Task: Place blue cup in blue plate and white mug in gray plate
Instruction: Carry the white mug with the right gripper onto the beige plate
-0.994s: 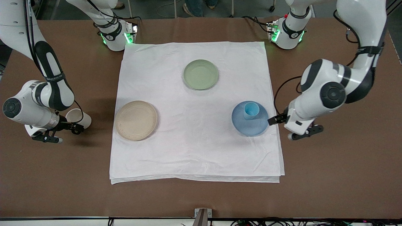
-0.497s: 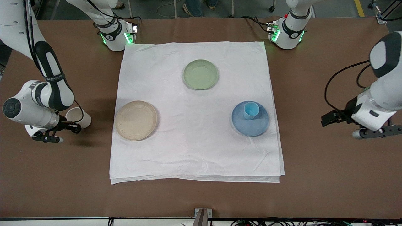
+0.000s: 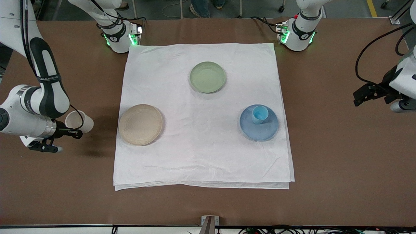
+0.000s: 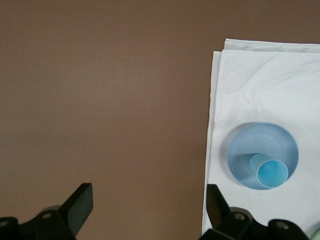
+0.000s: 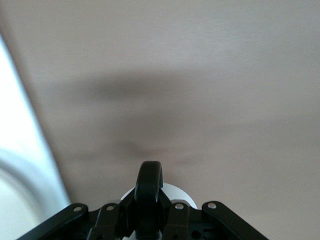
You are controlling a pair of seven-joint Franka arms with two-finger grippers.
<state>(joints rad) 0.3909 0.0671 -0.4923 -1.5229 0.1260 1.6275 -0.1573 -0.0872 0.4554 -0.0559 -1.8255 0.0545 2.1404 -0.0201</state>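
Observation:
The blue cup (image 3: 260,114) stands upright on the blue plate (image 3: 259,128) on the white cloth. Both also show in the left wrist view, the blue cup (image 4: 272,173) on the blue plate (image 4: 250,150). My left gripper (image 3: 360,97) is open and empty over the bare table at the left arm's end, well apart from the plate; its own view shows it (image 4: 148,206) with the jaws spread wide. My right gripper (image 3: 75,132) is shut on the white mug (image 3: 79,121), tilted over the bare table beside the gray plate (image 3: 140,124).
A pale green plate (image 3: 207,77) lies on the white cloth (image 3: 201,156) nearer the robot bases. Brown table (image 3: 341,162) surrounds the cloth. The arm bases stand along the table's edge farthest from the front camera.
My left arm has pulled away from the blue plate toward its own end of the table, leaving the cup on the plate. My right gripper with the mug has shifted slightly away from the cloth.

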